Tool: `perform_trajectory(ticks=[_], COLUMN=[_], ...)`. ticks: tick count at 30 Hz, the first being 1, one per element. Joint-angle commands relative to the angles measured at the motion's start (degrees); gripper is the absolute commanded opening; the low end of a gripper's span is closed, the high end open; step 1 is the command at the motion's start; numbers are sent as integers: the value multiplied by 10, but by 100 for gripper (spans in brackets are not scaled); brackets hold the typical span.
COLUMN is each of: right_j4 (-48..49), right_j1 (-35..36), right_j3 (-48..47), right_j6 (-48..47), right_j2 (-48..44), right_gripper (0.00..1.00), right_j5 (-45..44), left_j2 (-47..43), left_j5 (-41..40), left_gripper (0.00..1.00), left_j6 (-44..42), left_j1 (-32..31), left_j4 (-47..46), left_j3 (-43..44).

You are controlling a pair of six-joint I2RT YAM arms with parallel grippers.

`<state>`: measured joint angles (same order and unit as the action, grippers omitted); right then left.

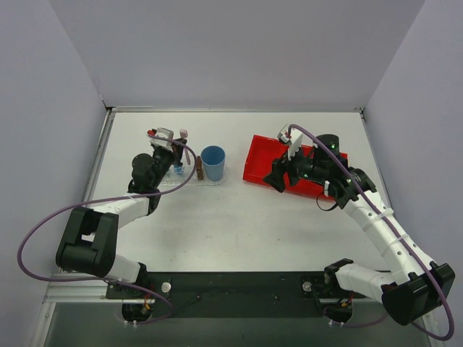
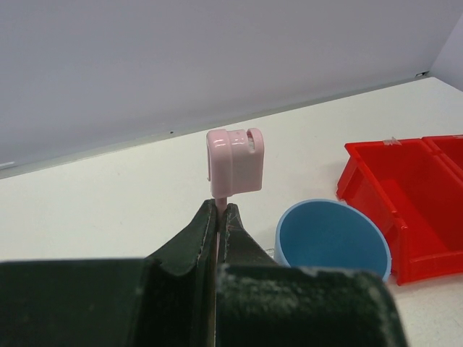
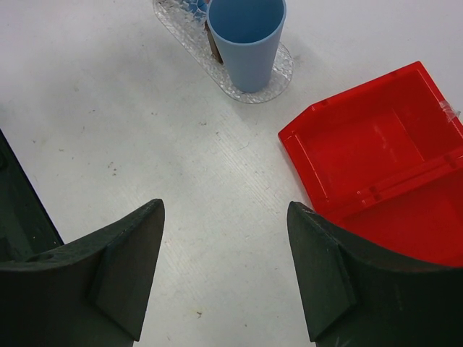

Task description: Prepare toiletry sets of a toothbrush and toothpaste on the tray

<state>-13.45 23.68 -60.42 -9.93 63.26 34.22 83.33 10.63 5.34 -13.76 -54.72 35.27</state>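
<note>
left arm stretched forward over the left end of the long clear bumpy plastic tray point(image 3: 281, 72). left gripper point(image 2: 221, 210) pinched tight on the thin stem of the pinkish-white toothbrush point(image 2: 235, 163), held upright with its head up, near the round blue cup point(image 2: 329, 238) that stands on the tray. right arm bent over the red two-compartment bin point(image 3: 362, 144). right gripper point(image 3: 224, 213) fingers spread wide, holding nothing.

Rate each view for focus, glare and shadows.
Top external: even, soft light, faint shadows, no strong glare; the transparent tray is hard to make out. Left wrist: the toothbrush head is sharp with small highlights, the left gripper shut on it dark and soft. Right wrist: the blue cup is crisp, the red bin shows mild sheen, the open right gripper is dark.
</note>
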Motion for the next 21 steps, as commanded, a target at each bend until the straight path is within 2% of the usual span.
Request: perform_trajectory(ticks=[1,21], right_j4=[26,32], right_j1=[-4,-7], right_j3=[8,18], right_j6=[0,1], right_j2=[-10,-14], right_gripper=[63,63], right_j5=[20,20], left_j2=[7,12], left_j5=[-6,-18], left_gripper=[0,0], left_j6=[1,-1], left_j1=[3,-6], left_j4=[-48,-47], left_j3=[-5,-18])
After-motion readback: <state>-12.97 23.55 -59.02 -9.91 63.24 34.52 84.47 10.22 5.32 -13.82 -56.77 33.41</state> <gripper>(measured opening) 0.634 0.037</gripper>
